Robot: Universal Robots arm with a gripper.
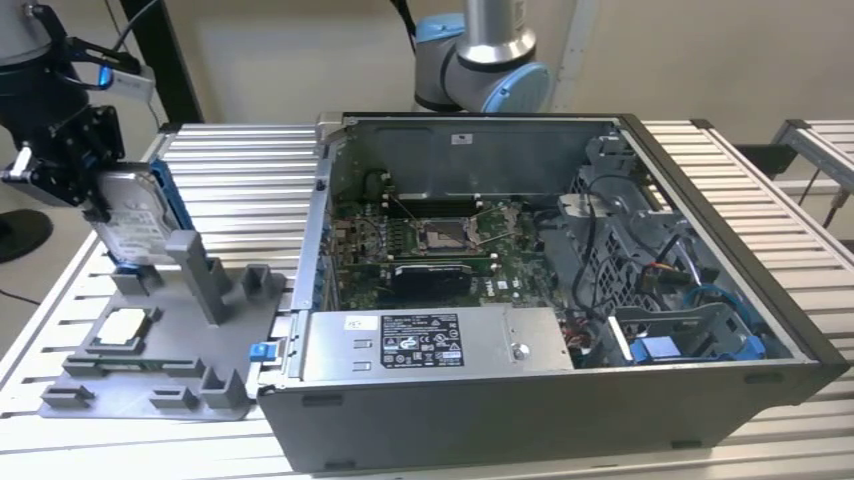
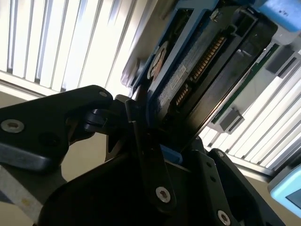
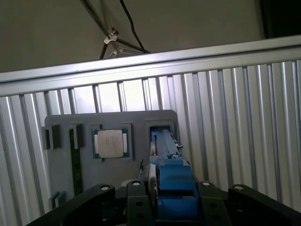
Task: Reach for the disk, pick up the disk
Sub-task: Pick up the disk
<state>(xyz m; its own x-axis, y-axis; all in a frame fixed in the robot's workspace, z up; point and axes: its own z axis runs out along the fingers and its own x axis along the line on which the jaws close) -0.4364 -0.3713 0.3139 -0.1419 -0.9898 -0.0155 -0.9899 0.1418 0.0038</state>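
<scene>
gripper (image 1: 88, 190) clamped on the disk (image 1: 134, 225), which stands upright at the grey holder (image 1: 127, 392) slot. I'd lift straight up, no tilt, so the blue rails don't snag.

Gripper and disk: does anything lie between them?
The blue rails. In the second wrist view the gripper is shut on the disk and its blue rails together.
</scene>
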